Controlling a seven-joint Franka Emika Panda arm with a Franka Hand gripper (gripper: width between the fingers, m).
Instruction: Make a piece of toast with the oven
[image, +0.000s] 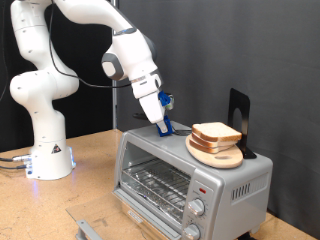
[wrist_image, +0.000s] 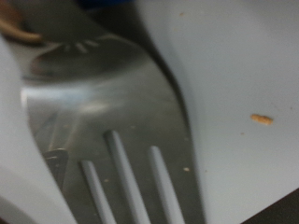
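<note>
A stack of toast (image: 216, 132) slices lies on a round light-wood board (image: 214, 154) on top of the silver oven (image: 240, 180). The oven's glass door (image: 135, 207) hangs open and shows the wire rack (image: 160, 183). My gripper (image: 162, 124) is down on the oven's top, just to the exterior view's left of the toast. It is closing on a blue-handled spatula (image: 171, 128). The wrist view is filled by the spatula's slotted metal blade (wrist_image: 112, 121) lying low over the pale oven top (wrist_image: 243, 75). A brown edge (wrist_image: 14, 28), of toast or board, shows by its neck.
A black upright stand (image: 238, 112) sits on the oven's top behind the board. Two round knobs (image: 199, 208) are on the oven's front. A crumb (wrist_image: 262, 119) lies on the oven top. The robot base (image: 45, 150) stands on the wooden table at the exterior view's left.
</note>
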